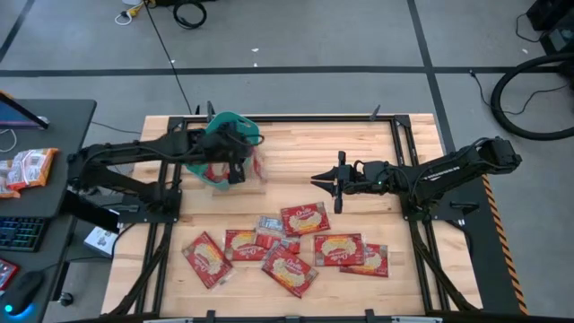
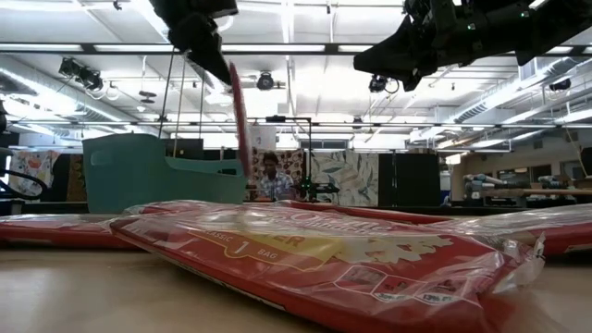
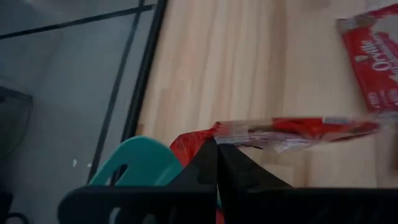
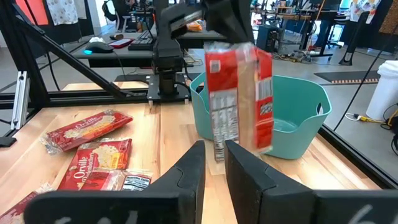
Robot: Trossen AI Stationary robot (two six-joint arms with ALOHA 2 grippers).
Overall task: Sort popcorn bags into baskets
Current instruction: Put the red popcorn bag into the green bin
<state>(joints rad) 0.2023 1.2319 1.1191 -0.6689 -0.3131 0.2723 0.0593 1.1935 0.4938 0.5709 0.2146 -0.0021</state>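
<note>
My left gripper (image 1: 244,164) is shut on one red popcorn bag (image 4: 239,99). That bag hangs in the air just right of the teal basket (image 1: 226,126) and shows edge-on in the low view (image 2: 240,120). The basket stands at the table's far left, partly under my left arm. Several more red bags with cream panels lie flat on the near half of the table (image 1: 289,269), and a paler one lies among them (image 1: 271,224). My right gripper (image 1: 316,179) hovers over the table's middle, pointing at the hanging bag. It is open by a narrow gap (image 4: 214,162) and holds nothing. My left gripper pinches the bag between its two fingers at the bag's top edge (image 4: 229,48), coming from above and pointing down. The bag hangs upright below the fingers, clear of the table and beside the basket's wall (image 4: 292,124).
Black frame rails run along the table's sides (image 1: 405,179). A side desk on the left holds a keyboard (image 1: 18,233), a mouse and more packets (image 1: 27,169). Bare wood lies between the two grippers (image 1: 287,170). A person shows far behind the table (image 2: 273,176).
</note>
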